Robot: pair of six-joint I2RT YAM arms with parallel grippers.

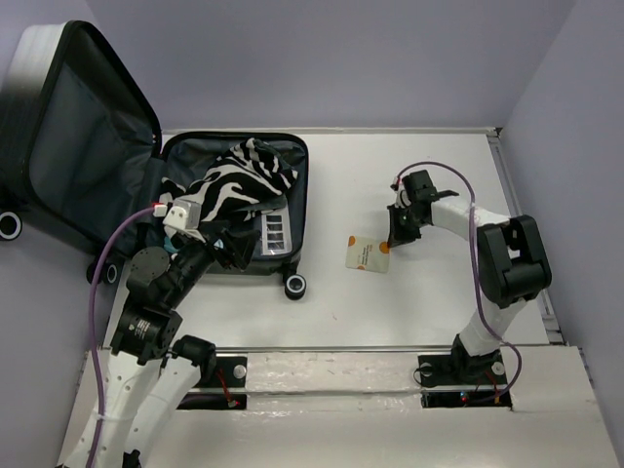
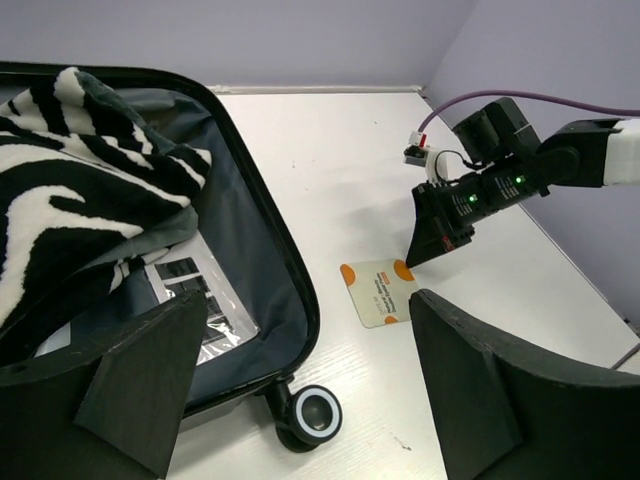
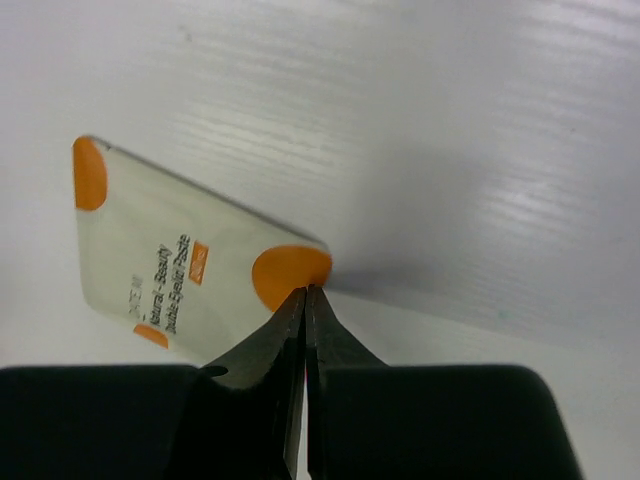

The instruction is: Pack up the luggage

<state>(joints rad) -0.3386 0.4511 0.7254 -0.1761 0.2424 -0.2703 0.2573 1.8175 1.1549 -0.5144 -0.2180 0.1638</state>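
Note:
The luggage (image 1: 301, 166) lies open at the left, its lid (image 1: 68, 146) raised. A zebra-print cloth (image 1: 239, 180) and a silver packet (image 1: 275, 234) lie in its dark grey base (image 2: 250, 250). My left gripper (image 1: 229, 250) is open and empty over the base's near right corner, beside a black wheel (image 2: 318, 410). A small white packet with orange corners (image 1: 366, 253) lies on the table right of the luggage. My right gripper (image 3: 305, 292) is shut with its tips at that packet's (image 3: 170, 250) right orange corner; this also shows in the left wrist view (image 2: 378, 292).
The white table (image 1: 439, 302) has a raised rail along its back and right edges (image 1: 507, 185). Purple walls stand behind and to the right. Another wheel (image 1: 10, 225) sticks out at the far left.

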